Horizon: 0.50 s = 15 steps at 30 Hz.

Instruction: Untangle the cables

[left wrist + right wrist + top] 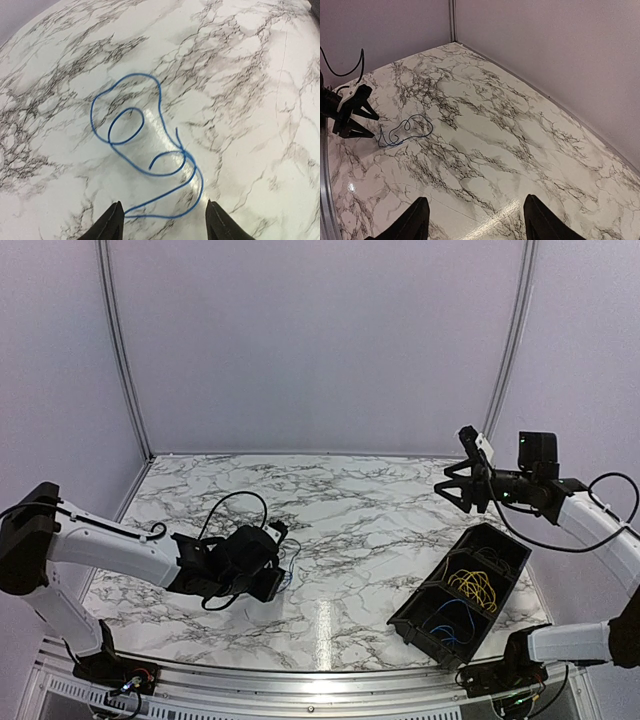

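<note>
Currently my left claw (164, 205) hangs open just over the loose blue cable (182, 151) on the marble tabletop (380, 500); my right claw (476, 200) hangs open, well apart.

A blue cable (186, 156) lies loosely looped on the table (250, 75); yellow cables (472, 587) tangle in the bin (500, 540).

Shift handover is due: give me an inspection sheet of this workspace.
Surface: marble table, glare spots.
Job's things: one blue cable loosely looped on the table; yellow cables and blue cables in separate compartments of the black bin.
Clutter: nothing seen.
Grippers: left gripper low at the blue cable, jaws open; right gripper raised, jaws open, empty.
Cables: black arm cable loops over the left arm.
Surroundings: lilac walls, metal posts.
</note>
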{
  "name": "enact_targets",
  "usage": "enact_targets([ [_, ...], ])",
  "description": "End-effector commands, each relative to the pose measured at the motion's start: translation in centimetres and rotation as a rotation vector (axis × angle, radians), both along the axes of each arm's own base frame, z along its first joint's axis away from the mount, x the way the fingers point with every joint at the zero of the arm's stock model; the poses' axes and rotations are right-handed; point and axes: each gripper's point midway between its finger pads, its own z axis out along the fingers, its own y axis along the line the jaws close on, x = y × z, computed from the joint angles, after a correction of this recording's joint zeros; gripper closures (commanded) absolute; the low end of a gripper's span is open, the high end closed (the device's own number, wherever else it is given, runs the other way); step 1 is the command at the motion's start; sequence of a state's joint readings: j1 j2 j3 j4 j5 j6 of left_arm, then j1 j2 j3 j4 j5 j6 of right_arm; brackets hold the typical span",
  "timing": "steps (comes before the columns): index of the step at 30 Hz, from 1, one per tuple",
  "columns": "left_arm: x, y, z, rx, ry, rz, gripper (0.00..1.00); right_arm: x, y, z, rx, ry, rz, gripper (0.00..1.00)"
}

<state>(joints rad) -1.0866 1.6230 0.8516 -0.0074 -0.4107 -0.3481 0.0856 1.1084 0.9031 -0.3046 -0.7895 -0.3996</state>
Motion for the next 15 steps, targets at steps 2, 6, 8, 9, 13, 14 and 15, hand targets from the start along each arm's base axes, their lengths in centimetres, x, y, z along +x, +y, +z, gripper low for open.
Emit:
enact_targets([
  [2,-1.5,4.2,0.0,0.109,0.003,0.015,0.39,-0.4,0.3,-0.5,0.01,0.012,0.038,0.35],
  [6,-0.9,4.6,-0.6,0.183,-0.02,0.001,0.39,-0.4,0.3,-0.8,0.01,0.018,0.04,0.36],
  [8,-0.3,4.1,-0.8,0.216,-0.026,-0.011,0.4,-0.4,0.3,-0.8,0.01,0.017,0.041,0.35],
  [9,0.0,3.6,-0.9,0.229,-0.03,-0.026,0.4,-0.4,0.3,-0.8,0.009,0.016,0.039,0.35],
  [13,0.4,2.2,-2.3,0.307,-0.005,-0.105,0.46,-0.5,0.2,-0.8,0.006,0.013,0.033,0.35],
  [14,0.6,2.0,-2.6,0.329,-0.005,-0.117,0.51,-0.5,0.2,-0.8,0.005,0.013,0.033,0.35],
  [15,0.8,1.8,-2.7,0.348,-0.009,-0.12,0.57,-0.5,0.2,-0.8,0.004,0.013,0.032,0.35],
])
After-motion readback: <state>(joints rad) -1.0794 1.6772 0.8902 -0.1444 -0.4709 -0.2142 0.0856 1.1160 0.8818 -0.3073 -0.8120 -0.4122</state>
